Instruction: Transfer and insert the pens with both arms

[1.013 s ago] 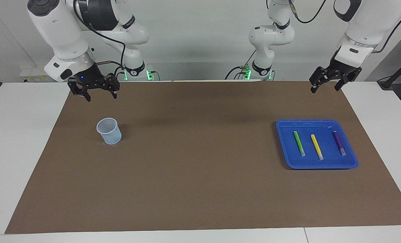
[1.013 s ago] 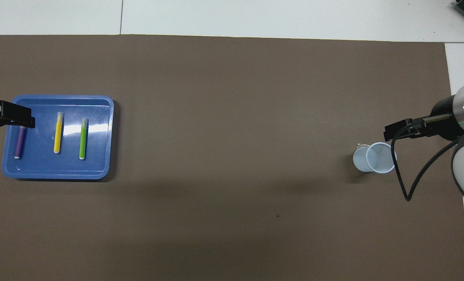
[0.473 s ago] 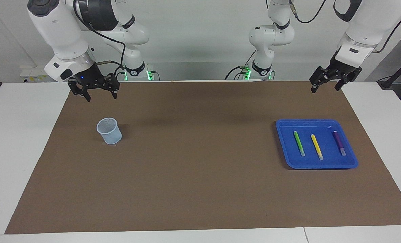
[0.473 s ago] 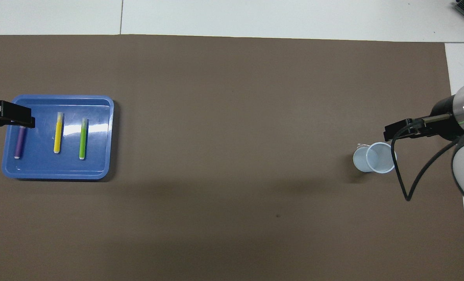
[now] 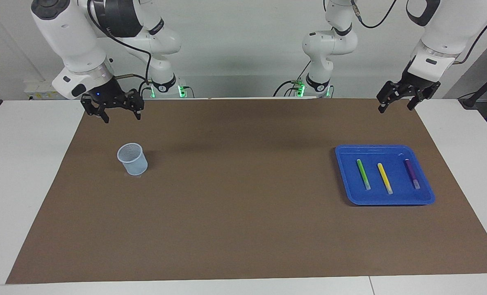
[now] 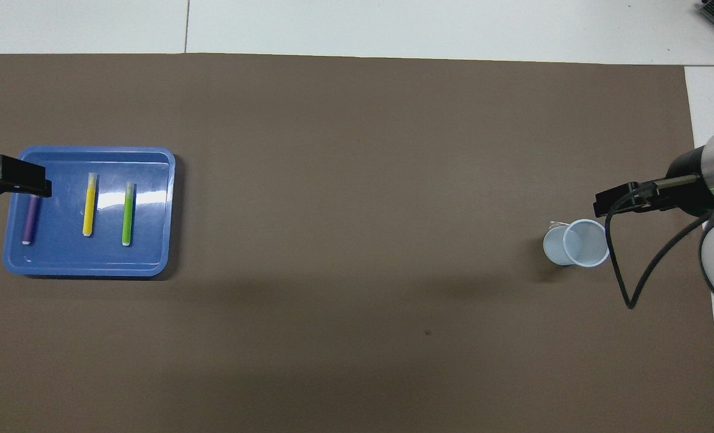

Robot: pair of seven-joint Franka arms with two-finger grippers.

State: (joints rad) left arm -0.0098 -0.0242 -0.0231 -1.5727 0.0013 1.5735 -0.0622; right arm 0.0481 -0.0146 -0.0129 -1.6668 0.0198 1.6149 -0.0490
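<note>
Three pens lie side by side in a blue tray (image 5: 385, 200) toward the left arm's end: green (image 5: 363, 174), yellow (image 5: 384, 178), purple (image 5: 411, 173). The overhead view shows the same green (image 6: 128, 214), yellow (image 6: 90, 204) and purple (image 6: 30, 219) pens in the tray (image 6: 86, 267). My left gripper (image 5: 395, 109) (image 6: 8, 183) hangs open and empty, high above the tray's edge by the purple pen. My right gripper (image 5: 122, 119) hangs open and empty, high above the mat beside a pale blue cup (image 5: 133, 159); it also shows in the overhead view (image 6: 624, 199).
The cup (image 6: 576, 243) stands upright toward the right arm's end. A brown mat (image 5: 243, 213) covers the table, with white table around it. A black cable (image 6: 618, 264) loops from the right arm over the mat by the cup.
Both grippers have stayed in place. The pens, the tray and the cup have not moved.
</note>
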